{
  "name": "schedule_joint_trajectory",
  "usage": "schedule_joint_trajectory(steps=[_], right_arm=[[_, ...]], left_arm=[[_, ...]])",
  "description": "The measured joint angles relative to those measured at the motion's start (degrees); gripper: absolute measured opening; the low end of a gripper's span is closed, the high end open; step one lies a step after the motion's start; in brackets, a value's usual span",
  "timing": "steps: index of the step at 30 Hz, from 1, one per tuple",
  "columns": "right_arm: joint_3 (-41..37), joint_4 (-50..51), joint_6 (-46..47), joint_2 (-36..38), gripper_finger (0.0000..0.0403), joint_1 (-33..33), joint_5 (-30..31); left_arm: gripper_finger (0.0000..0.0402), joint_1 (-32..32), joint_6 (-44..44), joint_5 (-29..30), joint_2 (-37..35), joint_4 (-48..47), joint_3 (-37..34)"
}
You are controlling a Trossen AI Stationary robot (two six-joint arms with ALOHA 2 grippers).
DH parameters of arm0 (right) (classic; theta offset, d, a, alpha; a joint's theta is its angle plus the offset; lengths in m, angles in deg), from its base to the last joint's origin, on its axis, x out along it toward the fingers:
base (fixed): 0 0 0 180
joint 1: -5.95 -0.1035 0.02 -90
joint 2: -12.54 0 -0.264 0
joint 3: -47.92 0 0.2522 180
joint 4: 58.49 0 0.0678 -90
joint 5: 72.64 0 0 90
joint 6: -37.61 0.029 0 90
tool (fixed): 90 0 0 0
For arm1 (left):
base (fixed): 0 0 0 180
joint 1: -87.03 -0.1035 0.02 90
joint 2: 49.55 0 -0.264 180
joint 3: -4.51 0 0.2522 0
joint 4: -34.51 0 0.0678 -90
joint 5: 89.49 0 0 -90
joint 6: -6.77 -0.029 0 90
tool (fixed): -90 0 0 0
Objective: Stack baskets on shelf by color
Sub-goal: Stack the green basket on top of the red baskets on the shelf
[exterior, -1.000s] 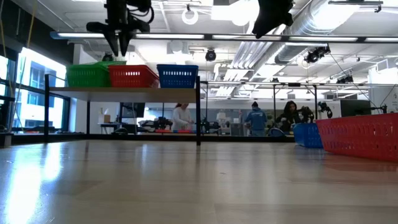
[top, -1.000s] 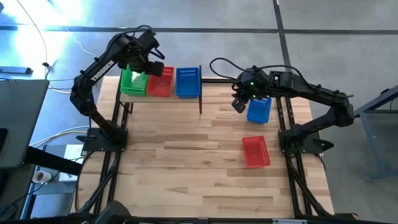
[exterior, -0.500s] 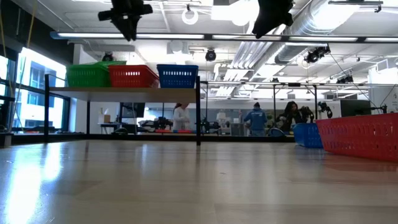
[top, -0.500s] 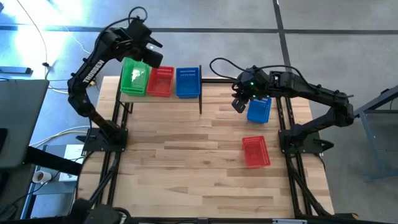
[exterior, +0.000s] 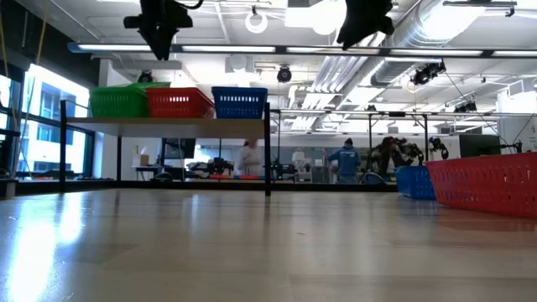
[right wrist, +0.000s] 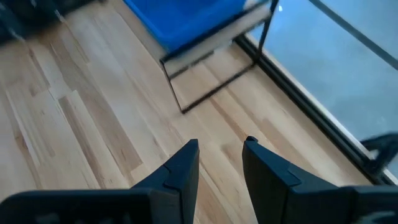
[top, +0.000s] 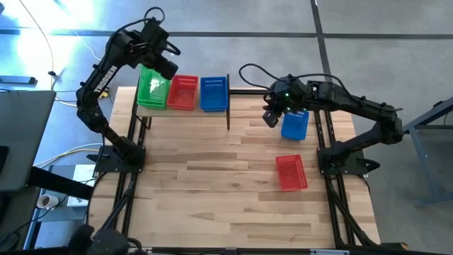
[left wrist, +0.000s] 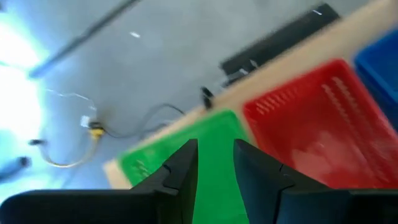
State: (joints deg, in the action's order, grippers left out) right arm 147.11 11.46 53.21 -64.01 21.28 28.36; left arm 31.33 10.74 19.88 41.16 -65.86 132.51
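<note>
The raised light wooden plank shelf on black metal posts [top: 182, 110] sits at the far left corner of the light plank-topped desk [top: 212, 184] and carries three colour positions side by side: green lattice-walled plastic baskets [top: 151, 88] at the left end, a red lattice plastic basket stack [top: 182, 92] in the middle, a blue lattice plastic basket stack [top: 214, 93] at the right, likely one pile per colour. How many are nested in each pile is hard to tell. Two more baskets wait on the desk by the right arm: a loose blue lattice basket [top: 295, 125] and, nearer the front, a loose red lattice basket [top: 291, 172], well apart from the shelf. Left end effector [left wrist: 214, 163] hangs above the green pile, fingers parted with a narrow gap, empty. Right end effector [right wrist: 219, 163] hovers just beside the loose blue basket, fingers apart and grasping nothing, probably poised to pick it. All baskets are the same rectangular, thin-ribbed, rigid-looking plastic; desk and shelf are smooth wood.
</note>
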Motion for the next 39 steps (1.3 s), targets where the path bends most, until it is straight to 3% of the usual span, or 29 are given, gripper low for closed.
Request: schedule_joint_trajectory(steps=[5,8,14,23,34,39], right_arm=[[0.00,-7.86,-0.07,0.01,0.0110,0.03,-0.02],[0.00,-12.63,-0.02,0.02,0.0110,0.04,-0.03],[0.00,-16.38,-0.34,0.00,0.0110,0.04,-0.37],[0.00,-16.17,-0.20,0.01,0.0110,0.04,-0.33],[0.00,-16.17,0.47,0.00,0.0110,0.04,-0.28],[0.00,-16.17,1.44,0.00,0.0110,0.04,-0.28]], left_arm=[[0.0092,3.71,-1.41,-6.75,-0.77,-1.16,-0.04],[0.0091,6.08,0.21,-3.45,-0.71,-1.63,-0.04],[0.0090,5.96,-4.50,6.99,-0.23,-1.76,-0.04],[0.0090,1.68,-9.26,8.47,2.86,-3.03,-0.09],[0.0090,1.40,-14.72,10.56,3.32,-2.84,-0.09],[0.0090,0.85,-15.34,8.74,4.60,-2.68,-0.09]])
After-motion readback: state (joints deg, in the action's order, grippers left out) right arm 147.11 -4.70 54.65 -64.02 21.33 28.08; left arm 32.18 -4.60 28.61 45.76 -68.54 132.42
